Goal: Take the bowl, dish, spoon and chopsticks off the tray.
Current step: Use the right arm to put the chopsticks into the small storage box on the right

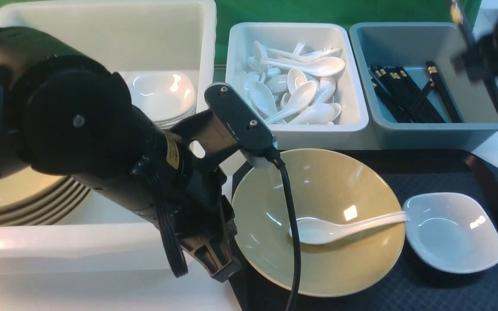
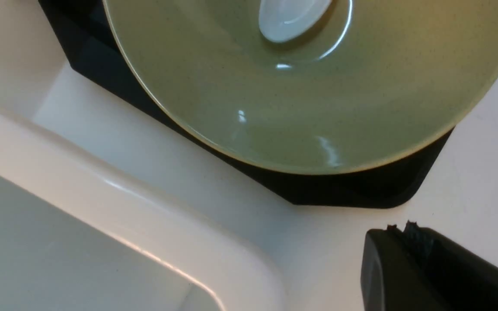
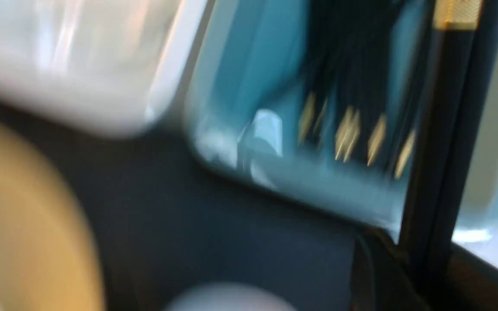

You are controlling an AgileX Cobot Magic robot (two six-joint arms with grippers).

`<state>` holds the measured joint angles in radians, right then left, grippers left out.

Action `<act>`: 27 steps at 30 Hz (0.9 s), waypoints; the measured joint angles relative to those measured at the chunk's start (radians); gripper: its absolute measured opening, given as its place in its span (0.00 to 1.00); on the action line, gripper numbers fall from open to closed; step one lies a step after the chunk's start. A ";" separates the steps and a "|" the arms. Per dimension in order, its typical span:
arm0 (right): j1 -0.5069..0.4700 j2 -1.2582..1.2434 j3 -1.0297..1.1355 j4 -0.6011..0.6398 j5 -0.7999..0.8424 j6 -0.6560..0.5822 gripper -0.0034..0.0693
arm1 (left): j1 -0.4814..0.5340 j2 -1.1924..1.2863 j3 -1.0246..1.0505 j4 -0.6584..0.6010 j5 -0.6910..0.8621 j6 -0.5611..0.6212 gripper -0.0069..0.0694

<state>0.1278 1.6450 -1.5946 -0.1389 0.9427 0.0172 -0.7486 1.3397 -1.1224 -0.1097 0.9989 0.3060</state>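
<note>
Spoon (image 1: 339, 226) in bowl (image 1: 318, 185), dish (image 1: 452, 231) beside, chopsticks (image 1: 497, 101) aloft

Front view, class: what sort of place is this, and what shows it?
Probably a canteen dish-sorting station: a tub of white spoons, a blue-grey bin of black chopsticks, stacked tan bowls.

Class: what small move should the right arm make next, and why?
Probably shift a little left over the bin, then open. The right gripper holds the chopsticks in the air near the bin's right edge, and other chopsticks already lie in it.
</note>
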 joint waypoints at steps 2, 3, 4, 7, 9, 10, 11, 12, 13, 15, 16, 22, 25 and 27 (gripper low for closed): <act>-0.017 0.098 -0.098 0.000 -0.032 0.041 0.25 | 0.000 0.000 0.000 0.000 -0.003 -0.004 0.08; -0.025 0.143 -0.146 0.000 -0.044 0.058 0.25 | 0.000 0.000 0.000 0.000 -0.004 -0.005 0.08; -0.030 0.187 -0.194 0.000 -0.056 0.077 0.25 | 0.000 0.000 0.000 0.000 -0.004 -0.008 0.08; -0.048 0.354 -0.378 0.002 -0.093 0.157 0.25 | 0.000 0.000 0.000 0.000 -0.004 -0.030 0.08; -0.056 0.473 -0.501 0.002 -0.096 0.184 0.25 | 0.000 0.000 0.000 0.000 -0.009 -0.052 0.08; -0.058 0.514 -0.552 0.003 -0.090 0.191 0.25 | 0.000 0.000 0.000 0.000 -0.012 -0.062 0.08; -0.059 0.551 -0.589 0.003 -0.074 0.197 0.26 | 0.000 0.000 0.000 0.000 -0.016 -0.072 0.08; -0.059 0.583 -0.620 0.003 -0.056 0.198 0.28 | 0.000 0.000 0.000 0.000 -0.020 -0.078 0.08; -0.059 0.611 -0.646 0.003 -0.018 0.199 0.31 | 0.000 0.000 0.000 0.000 -0.030 -0.081 0.08; -0.059 0.645 -0.680 0.005 0.052 0.199 0.40 | 0.000 0.000 0.000 0.000 -0.050 -0.082 0.08; -0.059 0.649 -0.685 0.005 0.076 0.198 0.42 | 0.000 0.000 0.000 0.000 -0.064 -0.082 0.08; -0.059 0.621 -0.699 0.069 0.259 0.064 0.62 | 0.046 0.009 -0.028 -0.002 -0.127 -0.083 0.08; -0.054 0.520 -0.635 0.169 0.293 -0.068 0.65 | 0.146 0.019 -0.118 -0.007 -0.084 -0.085 0.08; -0.041 0.446 -0.569 0.218 0.294 -0.151 0.65 | 0.205 0.014 -0.155 -0.007 -0.039 -0.076 0.08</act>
<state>0.0865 2.0910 -2.1638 0.0794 1.2371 -0.1341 -0.5432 1.3535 -1.2775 -0.1169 0.9601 0.2298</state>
